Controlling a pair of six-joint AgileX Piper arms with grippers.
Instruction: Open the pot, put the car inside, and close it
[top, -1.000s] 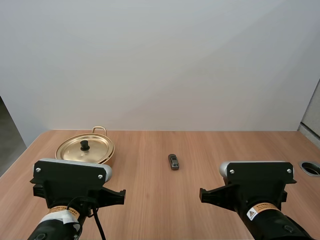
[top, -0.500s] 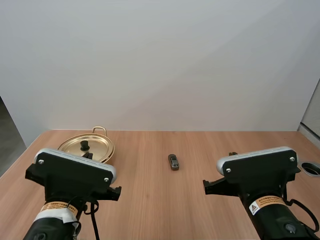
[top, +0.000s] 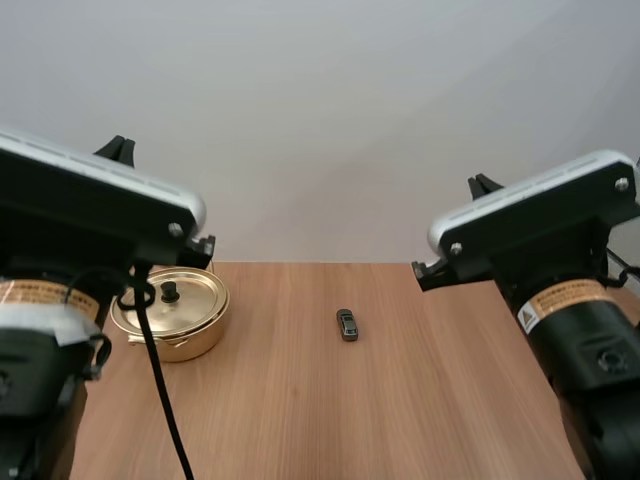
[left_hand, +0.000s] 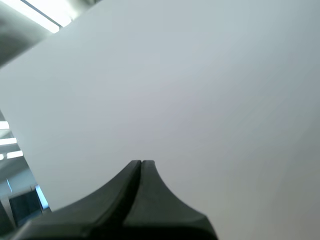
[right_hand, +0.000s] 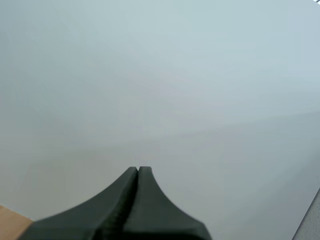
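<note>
One gold pot (top: 195, 340), one lid (top: 195, 298), one small car (top: 347, 324), one wooden table (top: 320, 420).

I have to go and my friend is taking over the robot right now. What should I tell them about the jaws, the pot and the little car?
The left jaws are shut together, holding nothing.
The right jaws are shut too, also holding nothing.
The pot sits on the left of the table, with its lid on.
The car lies on the bare wood mid-table, to the right of the pot and not touching it.
Done: nothing yet.
Left to do: lift the lid, put the car in the pot, put the lid back on.
</note>
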